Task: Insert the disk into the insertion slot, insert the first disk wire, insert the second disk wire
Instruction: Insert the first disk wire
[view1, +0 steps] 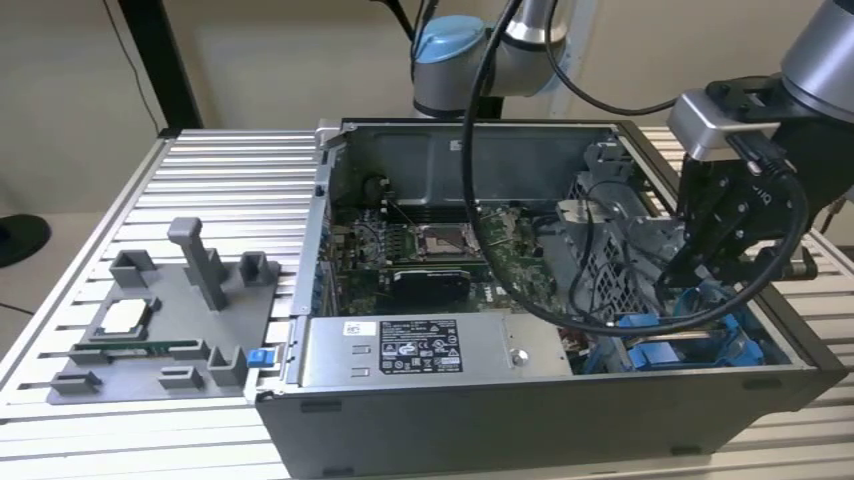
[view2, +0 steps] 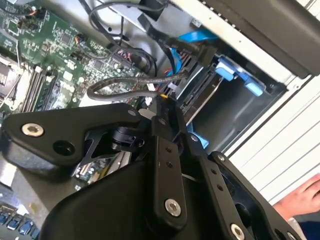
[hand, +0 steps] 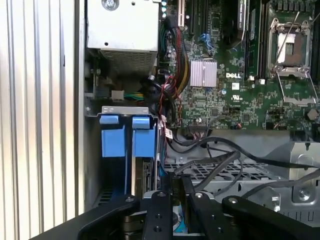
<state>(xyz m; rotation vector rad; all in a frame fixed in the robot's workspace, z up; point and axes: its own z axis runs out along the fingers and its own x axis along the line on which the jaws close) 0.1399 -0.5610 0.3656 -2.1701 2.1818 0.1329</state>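
Surface: ribbed metal table (view1: 214, 150) carrying an open computer case (view1: 534, 420).
Insertion slot (hand: 125, 135): blue-railed bay at the case's near corner, on the exterior view's right.
Disk (view2: 202, 95): sits inside that slot.
Gripper (hand: 178, 187): above the bay, fingers drawn narrow, tips beside a black cable (view2: 125, 82).

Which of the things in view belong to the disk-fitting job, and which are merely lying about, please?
Job: end effector, insertion slot with blue tabs, loose black cables.
Lying about: power-supply box, motherboard, grey parts tray, a person's hand.
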